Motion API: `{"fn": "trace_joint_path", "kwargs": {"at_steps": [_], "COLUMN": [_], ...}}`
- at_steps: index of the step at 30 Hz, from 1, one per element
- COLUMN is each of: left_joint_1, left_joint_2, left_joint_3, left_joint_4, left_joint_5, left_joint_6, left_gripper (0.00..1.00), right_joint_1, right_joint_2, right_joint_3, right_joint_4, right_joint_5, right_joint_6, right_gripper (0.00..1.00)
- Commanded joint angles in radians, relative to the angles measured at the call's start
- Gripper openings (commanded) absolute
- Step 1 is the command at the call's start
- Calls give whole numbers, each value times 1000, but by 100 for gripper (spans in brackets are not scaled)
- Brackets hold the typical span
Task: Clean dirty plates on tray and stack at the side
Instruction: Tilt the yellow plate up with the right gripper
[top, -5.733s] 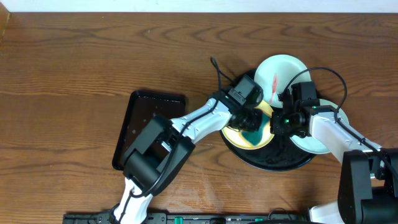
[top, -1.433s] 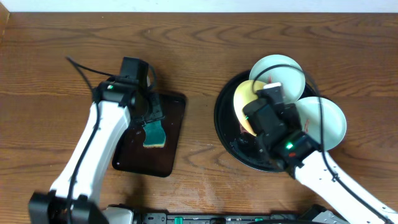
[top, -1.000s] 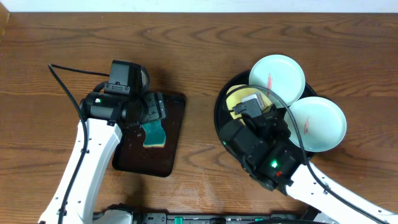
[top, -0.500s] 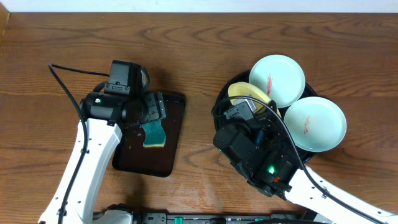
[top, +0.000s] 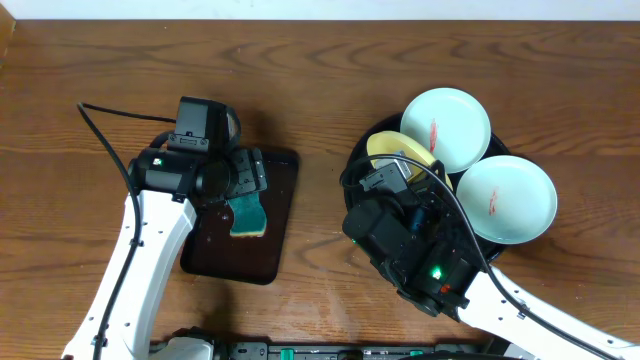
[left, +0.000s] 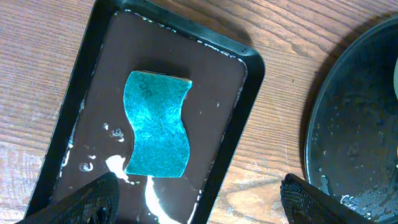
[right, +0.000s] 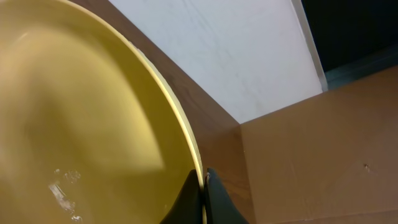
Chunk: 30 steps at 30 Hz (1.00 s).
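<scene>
My right gripper is shut on the rim of the pale yellow plate. From overhead that plate shows over the round black tray, partly hidden by my right arm. Two white plates with red smears rest on the tray's far and right sides. My left gripper hangs open above the teal sponge, holding nothing.
The sponge lies in a small dark rectangular tray with wet streaks, left of the round tray. A strip of bare wooden table separates the two trays. A white wall runs along the far edge.
The left arm carried the sponge from the round tray to the rectangular tray and released it. The right arm lifted the yellow plate by its rim. In the last half second nothing moved.
</scene>
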Motion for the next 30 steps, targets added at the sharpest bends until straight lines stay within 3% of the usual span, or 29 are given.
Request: {"fn": "trace_joint_path", "kwargs": {"at_steps": [1, 16, 21, 24, 26, 30], "left_joint_1": [2, 2, 2, 2, 2, 2], "left_joint_2": [0, 0, 0, 0, 0, 0], "left_joint_3": [12, 12, 12, 12, 12, 12], "left_joint_4": [-2, -2, -2, -2, -2, -2], "left_joint_5": [9, 9, 9, 9, 9, 9], "left_joint_6": [11, 10, 11, 10, 10, 10], "left_gripper": [83, 83, 83, 83, 83, 83], "right_joint_1": [11, 11, 5, -58, -178, -447], "right_joint_2": [-18, -18, -18, -18, -18, -27], "right_joint_3": [22, 22, 22, 21, 21, 39], "right_joint_4": [3, 3, 4, 2, 4, -8], "right_joint_5": [40, 35, -22, -149, -370, -817], "right_joint_6": [-12, -10, 69, 190, 266, 282], "right_gripper": [1, 1, 1, 1, 1, 1]}}
